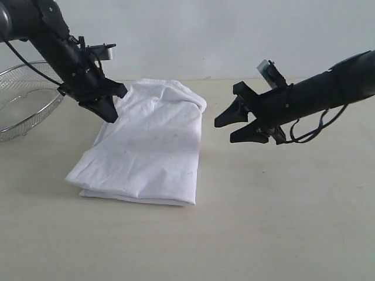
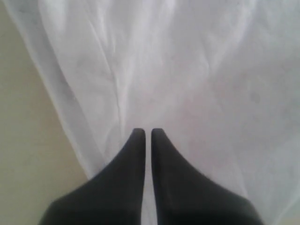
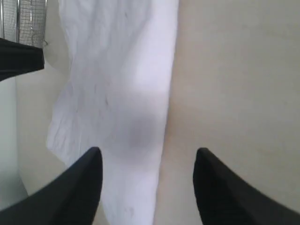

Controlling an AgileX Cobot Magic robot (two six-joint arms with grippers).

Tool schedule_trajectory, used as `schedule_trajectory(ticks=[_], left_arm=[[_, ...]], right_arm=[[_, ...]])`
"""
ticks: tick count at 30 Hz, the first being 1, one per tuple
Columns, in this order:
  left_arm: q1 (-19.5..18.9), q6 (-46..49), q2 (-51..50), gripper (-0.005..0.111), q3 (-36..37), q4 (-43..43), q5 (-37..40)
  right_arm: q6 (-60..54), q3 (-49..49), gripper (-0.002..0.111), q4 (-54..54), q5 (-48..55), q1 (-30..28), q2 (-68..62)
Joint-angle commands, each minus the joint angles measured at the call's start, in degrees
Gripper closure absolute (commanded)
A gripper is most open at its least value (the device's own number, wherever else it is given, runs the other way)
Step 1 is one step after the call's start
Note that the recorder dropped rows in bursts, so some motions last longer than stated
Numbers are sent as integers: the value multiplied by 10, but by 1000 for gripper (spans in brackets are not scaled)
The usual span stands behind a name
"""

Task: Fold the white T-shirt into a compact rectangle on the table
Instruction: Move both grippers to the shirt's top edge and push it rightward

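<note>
The white T-shirt (image 1: 146, 146) lies folded in layers on the table (image 1: 269, 222), a rough rectangle with a bunched far end. My left gripper (image 1: 111, 114) is shut, its tips at the shirt's far-left edge. In the left wrist view the left gripper (image 2: 147, 133) hangs over creased cloth (image 2: 187, 70), and I cannot tell whether any fabric is pinched. My right gripper (image 1: 234, 126) is open and empty, hovering above the table just right of the shirt. In the right wrist view the right gripper (image 3: 147, 154) straddles the shirt's (image 3: 122, 93) right edge from above.
A round wire-mesh basket (image 1: 23, 99) stands at the far left behind the left arm; it also shows in the right wrist view (image 3: 28, 18). Bare tabletop extends in front of and to the right of the shirt.
</note>
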State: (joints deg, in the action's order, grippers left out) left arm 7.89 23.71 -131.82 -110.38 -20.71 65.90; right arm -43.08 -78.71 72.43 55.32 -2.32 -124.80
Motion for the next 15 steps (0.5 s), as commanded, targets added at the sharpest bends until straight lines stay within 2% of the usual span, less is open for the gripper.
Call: schedule_trajectory(ticks=[1,15], left_arm=[[1,7,-8,102,0,-2,-44],[1,14,-49,102,0,16,-55]], right_arm=[[0,-77,55,16,10,28,-57],[12,-100,55,22,-29,49,-94]])
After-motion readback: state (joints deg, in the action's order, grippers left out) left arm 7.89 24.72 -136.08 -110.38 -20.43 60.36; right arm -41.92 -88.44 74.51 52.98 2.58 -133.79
